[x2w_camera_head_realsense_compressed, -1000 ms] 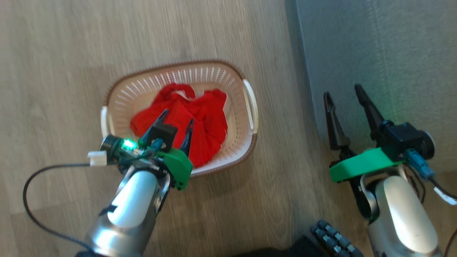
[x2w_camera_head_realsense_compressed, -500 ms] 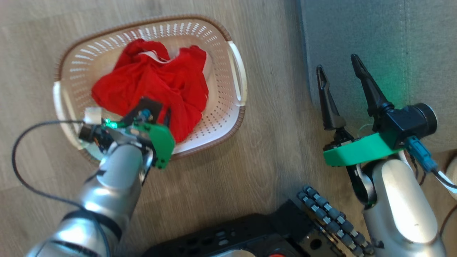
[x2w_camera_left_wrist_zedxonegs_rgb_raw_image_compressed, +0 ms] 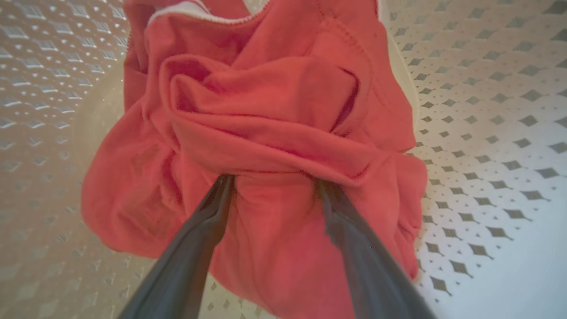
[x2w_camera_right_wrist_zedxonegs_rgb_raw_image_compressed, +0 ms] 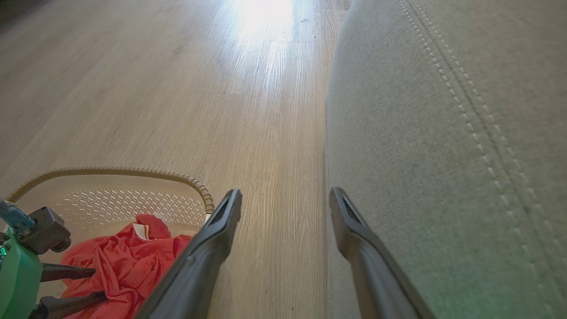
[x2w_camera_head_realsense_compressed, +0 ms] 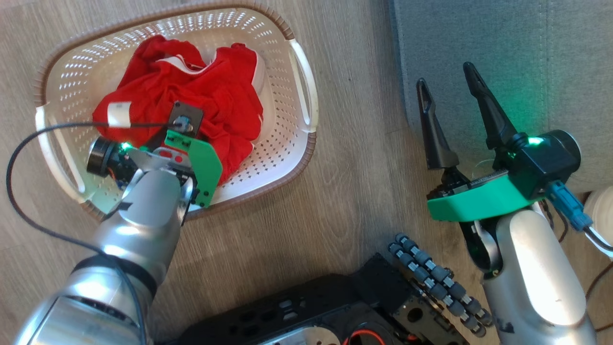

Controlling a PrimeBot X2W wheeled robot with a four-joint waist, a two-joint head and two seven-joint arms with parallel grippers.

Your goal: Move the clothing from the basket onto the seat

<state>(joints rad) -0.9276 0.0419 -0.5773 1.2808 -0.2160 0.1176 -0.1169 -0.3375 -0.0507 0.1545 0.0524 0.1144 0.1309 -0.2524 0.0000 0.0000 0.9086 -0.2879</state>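
Observation:
The cream basket [x2w_camera_head_realsense_compressed: 283,143] stands on the wood floor at the upper left, with the red clothing [x2w_camera_head_realsense_compressed: 215,100] bunched inside, white trim showing near its top. My left arm points down into it. In the left wrist view my left gripper [x2w_camera_left_wrist_zedxonegs_rgb_raw_image_compressed: 274,182] is open, its fingertips pushed into folds of the clothing [x2w_camera_left_wrist_zedxonegs_rgb_raw_image_compressed: 274,102], a hump of cloth between them. The grey seat [x2w_camera_head_realsense_compressed: 503,43] fills the upper right. My right gripper [x2w_camera_head_realsense_compressed: 445,76] is open and holds nothing, hanging over the seat's near edge, one finger over floor and one over the cushion [x2w_camera_right_wrist_zedxonegs_rgb_raw_image_compressed: 443,155].
A strip of bare wood floor [x2w_camera_head_realsense_compressed: 364,167] separates basket and seat. My black base [x2w_camera_head_realsense_compressed: 311,311] with its roller wheel lies along the bottom edge. A black cable [x2w_camera_head_realsense_compressed: 14,191] loops from my left wrist over the basket's left side.
The head camera has come down with my body, so the basket looks larger. My left gripper has dropped from above the clothing into the basket, its fingers now sunk in the cloth. The right gripper stays open.

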